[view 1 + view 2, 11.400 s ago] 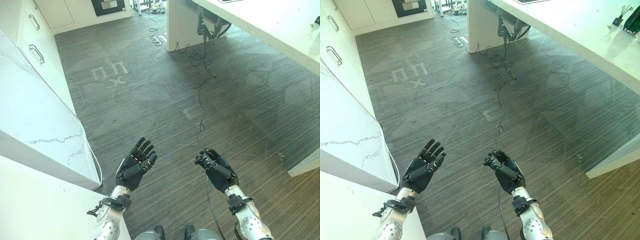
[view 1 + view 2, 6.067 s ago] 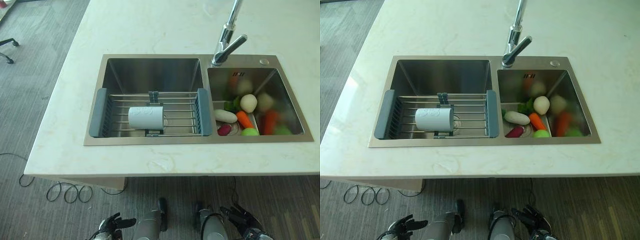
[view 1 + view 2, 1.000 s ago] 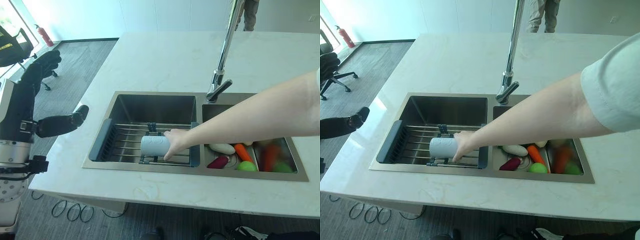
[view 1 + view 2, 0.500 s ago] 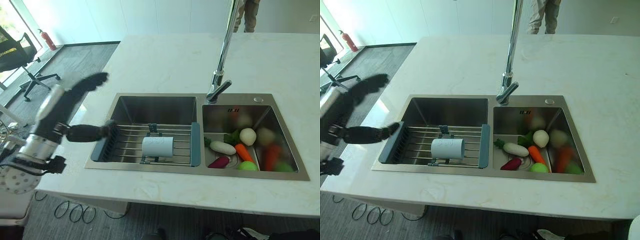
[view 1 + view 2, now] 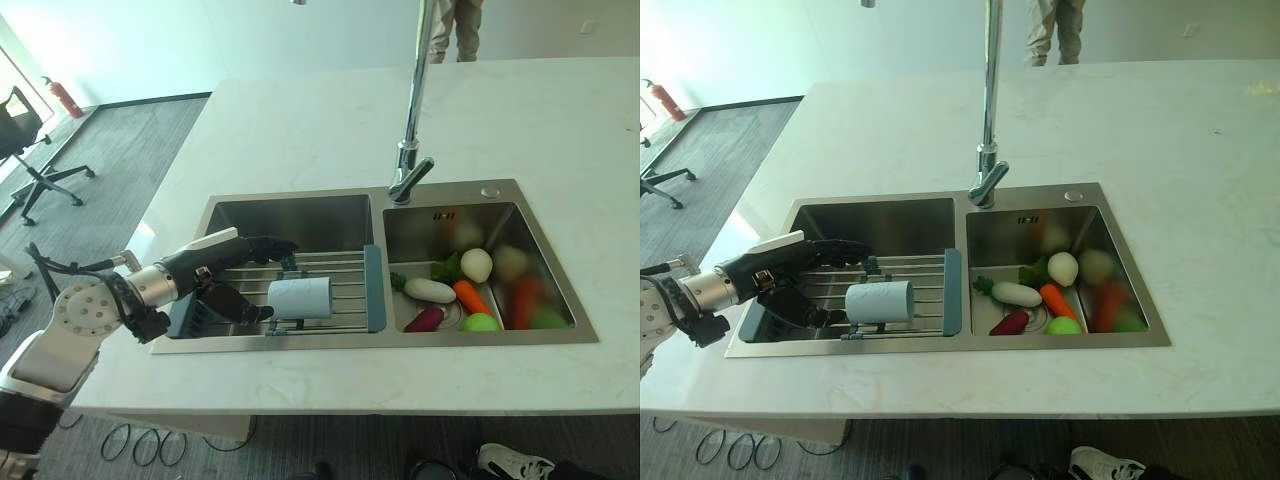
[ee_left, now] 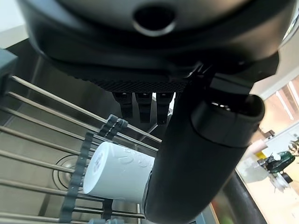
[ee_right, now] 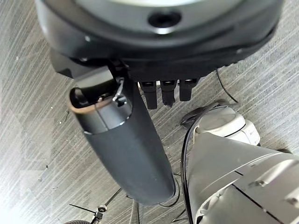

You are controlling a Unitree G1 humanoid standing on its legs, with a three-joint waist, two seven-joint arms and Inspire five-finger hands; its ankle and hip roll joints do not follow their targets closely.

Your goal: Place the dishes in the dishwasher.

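A white cup lies on its side on a wire rack across the left basin of the steel sink. My left hand reaches in from the left, open. Its straight fingers stretch over the rack toward the cup's left end and its thumb lies lower, just short of the cup. From the left wrist, the cup lies past the fingers, beside the thumb; contact is not clear. My right hand hangs low over the floor, open and holding nothing.
A tall faucet stands between the basins. The right basin holds toy vegetables. White counter surrounds the sink. An office chair stands at the far left. A person's legs show behind the counter, a shoe in front.
A person's arm that touched the cup a second ago has withdrawn. My left hand came in from beside the counter over the rack next to the cup. The camera shifted slightly.
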